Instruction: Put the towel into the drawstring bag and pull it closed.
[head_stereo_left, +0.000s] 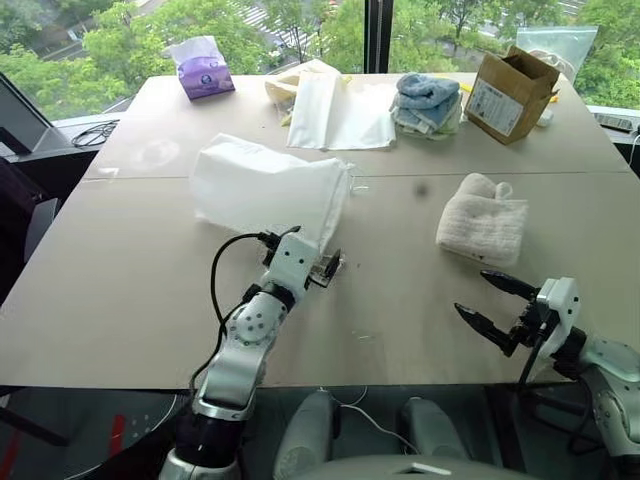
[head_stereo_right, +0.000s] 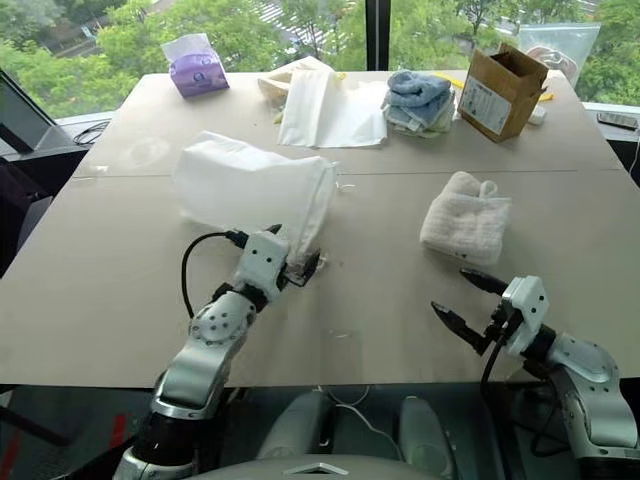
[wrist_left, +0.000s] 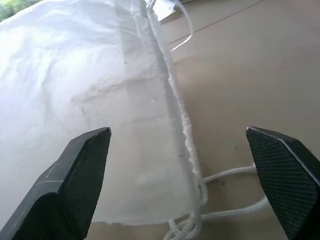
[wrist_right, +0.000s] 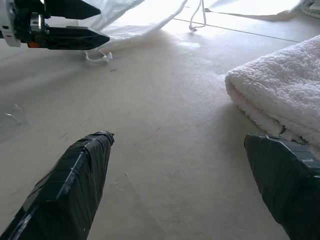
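Observation:
The drawstring bag lies flat on the table left of centre, its mouth towards the right, with thin white cords trailing from its near corner. My left gripper is open at that corner, and the mouth's hem runs between its fingers without being gripped. The towel, a folded cream terry square, sits on the right half of the table. My right gripper hovers open near the table's front edge, just in front of the towel and apart from it.
Along the far edge stand a purple tissue pack, a flat cream cloth bag, a stack of blue towels and an open cardboard box. A seam crosses the table behind the drawstring bag's mouth.

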